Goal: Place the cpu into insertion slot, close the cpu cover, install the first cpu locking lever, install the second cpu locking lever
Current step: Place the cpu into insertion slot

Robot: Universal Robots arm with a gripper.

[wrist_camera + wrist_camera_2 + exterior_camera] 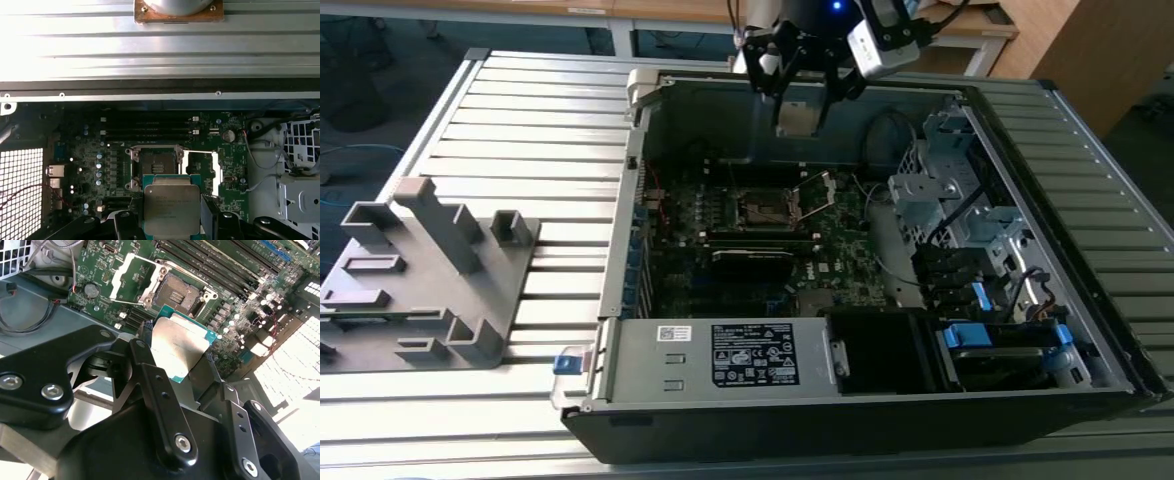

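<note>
The gripper hangs over the open computer case, its fingers clamped on the two opposite edges of the chip. The chip is flat and pale silver in both wrist views, and it is in the air, well apart from the board. In the exterior view the socket lies at six o'clock from the gripper, with nothing in it. The cover stands raised at the socket's two o'clock. The case rests on a slatted metal table.
</note>
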